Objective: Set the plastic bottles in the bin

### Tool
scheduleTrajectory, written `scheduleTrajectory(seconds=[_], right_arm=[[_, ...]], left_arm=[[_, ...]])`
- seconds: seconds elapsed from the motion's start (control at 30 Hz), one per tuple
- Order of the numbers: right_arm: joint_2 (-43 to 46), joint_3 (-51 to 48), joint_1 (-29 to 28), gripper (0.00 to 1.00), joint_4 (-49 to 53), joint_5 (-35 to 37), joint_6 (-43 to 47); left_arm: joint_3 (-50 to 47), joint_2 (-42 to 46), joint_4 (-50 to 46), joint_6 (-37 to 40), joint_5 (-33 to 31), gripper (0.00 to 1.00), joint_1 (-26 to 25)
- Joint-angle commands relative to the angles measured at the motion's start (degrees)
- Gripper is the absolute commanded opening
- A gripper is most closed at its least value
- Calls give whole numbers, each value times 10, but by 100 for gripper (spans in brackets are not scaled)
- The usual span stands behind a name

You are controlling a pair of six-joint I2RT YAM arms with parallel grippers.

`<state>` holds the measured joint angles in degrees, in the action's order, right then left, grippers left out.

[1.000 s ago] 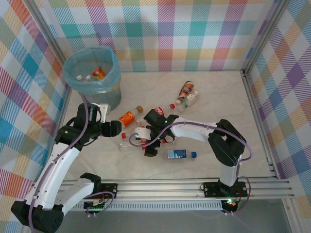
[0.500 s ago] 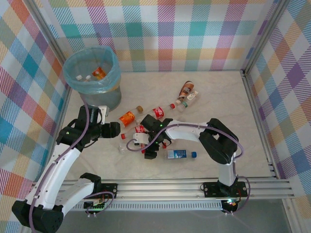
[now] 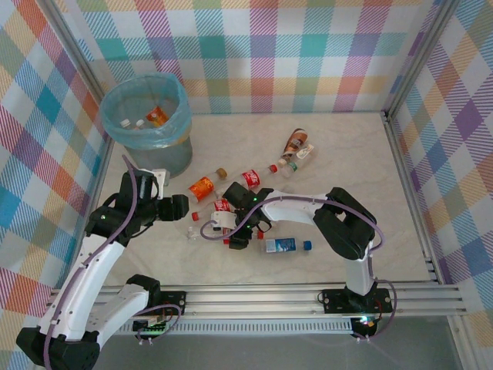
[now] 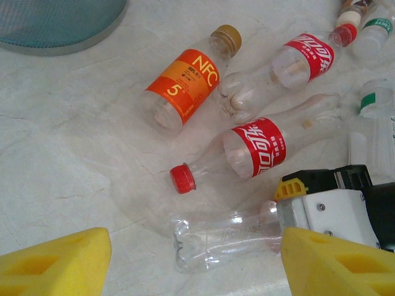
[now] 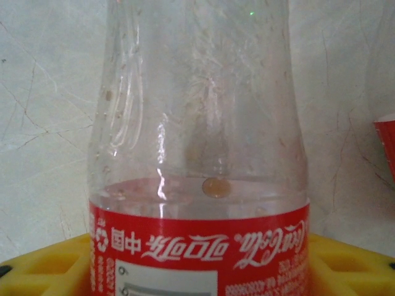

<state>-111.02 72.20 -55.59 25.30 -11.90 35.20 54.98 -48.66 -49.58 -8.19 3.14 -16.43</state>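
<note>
Several plastic bottles lie in the middle of the table. A clear bottle with a red label (image 3: 202, 230) (image 4: 222, 237) (image 5: 197, 123) lies on its side. My right gripper (image 3: 229, 231) (image 4: 321, 216) (image 5: 197, 274) is closing on its label, a yellow pad on each side. My left gripper (image 3: 179, 206) (image 4: 196, 271) hovers open over the table, left of the base end of that bottle, touching nothing. Just beyond lie a red-capped cola bottle (image 3: 219, 206) (image 4: 256, 148) and an orange bottle (image 3: 204, 186) (image 4: 185, 86). The bin (image 3: 166, 154) stands at the far left with a few bottles inside.
Another red-labelled bottle (image 3: 250, 178) (image 4: 305, 55) and a cluster of small bottles (image 3: 296, 150) lie further back. A blue-labelled bottle (image 3: 285, 244) lies just right of my right gripper. The bin's base (image 4: 55, 24) is close to the orange bottle. Checked walls enclose the table.
The right gripper's jaws have begun to close from wide open onto the red-labelled bottle after moving down a little. The left gripper has drifted slightly left and stayed open.
</note>
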Motion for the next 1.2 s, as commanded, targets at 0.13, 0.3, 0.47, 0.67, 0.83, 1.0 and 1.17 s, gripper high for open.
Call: scheduleTrajectory(seconds=[0.13, 0.3, 0.47, 0.67, 0.83, 1.0, 1.17], right_arm=[[46, -18, -5, 57, -7, -34, -2], [86, -49, -5, 56, -26, -42, -17], [141, -69, 11, 55, -47, -74, -53], [219, -86, 56, 54, -105, -130, -122], [265, -80, 98, 54, -132, -180, -167], [294, -80, 117, 54, -160, -207, -192], [308, -79, 119, 54, -186, -219, -206]], left_arm=[[5, 12, -1, -12, -15, 72, -4], [19, 9, 16, -29, -30, 77, -4], [54, -4, 33, -50, -13, 82, -4], [121, -30, 66, -76, 52, 88, -4], [169, -59, 108, -97, 169, 87, -4], [180, -82, 136, -130, 237, 88, -4], [176, -100, 139, -144, 248, 88, -4]])
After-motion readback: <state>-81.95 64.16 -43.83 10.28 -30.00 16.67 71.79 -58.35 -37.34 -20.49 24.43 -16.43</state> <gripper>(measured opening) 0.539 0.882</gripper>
